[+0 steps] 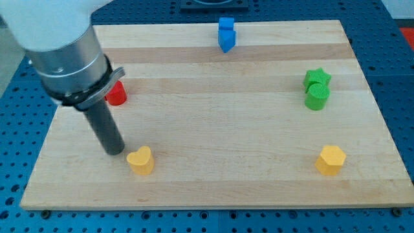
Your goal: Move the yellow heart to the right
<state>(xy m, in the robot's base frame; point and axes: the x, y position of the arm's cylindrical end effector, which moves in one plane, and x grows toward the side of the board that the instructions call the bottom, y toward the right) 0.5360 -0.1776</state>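
blue perforated base surrounds the wooden desk (213, 188). yellow heart (140, 160) lies at 7 o'clock on it. the arm's tip (115, 151) sits just beside the heart at its 10 o'clock, placed to shove it rightward. no claw is fitted, so its state cannot be told.

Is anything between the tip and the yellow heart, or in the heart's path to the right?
Nothing between my tip and the yellow heart. Further right in the same row sits the yellow hexagon block, near the board's edge.
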